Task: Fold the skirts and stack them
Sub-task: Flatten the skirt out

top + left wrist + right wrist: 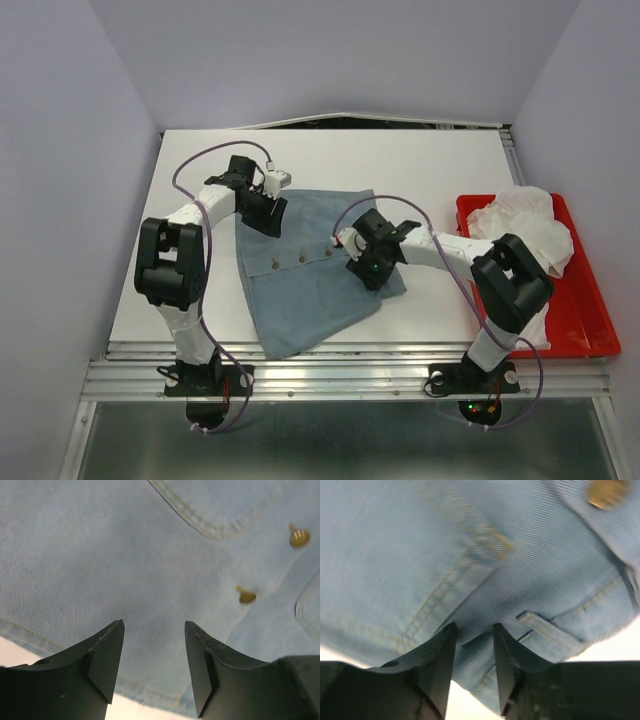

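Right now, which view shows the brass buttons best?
Left wrist: two brass buttons close and sharp on the skirt. Top external shows them as tiny dots; right wrist catches one, blurred, at its top edge.

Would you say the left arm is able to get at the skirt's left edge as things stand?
Probably yes. The left gripper hangs open right above the denim skirt, close to its stitched edge. Nothing lies between the fingers and the cloth, so a short drop should reach it.
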Available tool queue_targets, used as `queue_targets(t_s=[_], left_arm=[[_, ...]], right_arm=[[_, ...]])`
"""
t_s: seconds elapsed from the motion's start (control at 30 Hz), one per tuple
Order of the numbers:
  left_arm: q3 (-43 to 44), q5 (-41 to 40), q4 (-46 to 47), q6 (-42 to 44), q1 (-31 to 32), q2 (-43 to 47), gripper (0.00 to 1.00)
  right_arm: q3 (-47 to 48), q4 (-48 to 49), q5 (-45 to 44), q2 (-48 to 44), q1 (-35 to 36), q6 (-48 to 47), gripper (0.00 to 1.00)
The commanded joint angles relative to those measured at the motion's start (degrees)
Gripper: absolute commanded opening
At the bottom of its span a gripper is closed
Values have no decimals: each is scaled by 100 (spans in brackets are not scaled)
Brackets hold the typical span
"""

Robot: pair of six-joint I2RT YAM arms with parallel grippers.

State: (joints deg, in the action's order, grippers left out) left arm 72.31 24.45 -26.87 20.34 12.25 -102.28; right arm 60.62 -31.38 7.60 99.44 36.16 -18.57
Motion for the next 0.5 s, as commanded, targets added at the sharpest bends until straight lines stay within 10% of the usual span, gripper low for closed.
queue_targets(t_s=[0.0, 0.3, 0.47], left_arm=[[371, 235, -45, 312, 49, -494, 62], [-270, 421, -344, 795, 357, -732, 59], [-167, 578, -695, 1409, 278, -189, 60]], right_arm=[[-350, -1169, 1067, -3, 673, 327, 39], [476, -2337, 2816, -257, 857, -24, 40], [1187, -1698, 2028, -952, 376, 249, 42]])
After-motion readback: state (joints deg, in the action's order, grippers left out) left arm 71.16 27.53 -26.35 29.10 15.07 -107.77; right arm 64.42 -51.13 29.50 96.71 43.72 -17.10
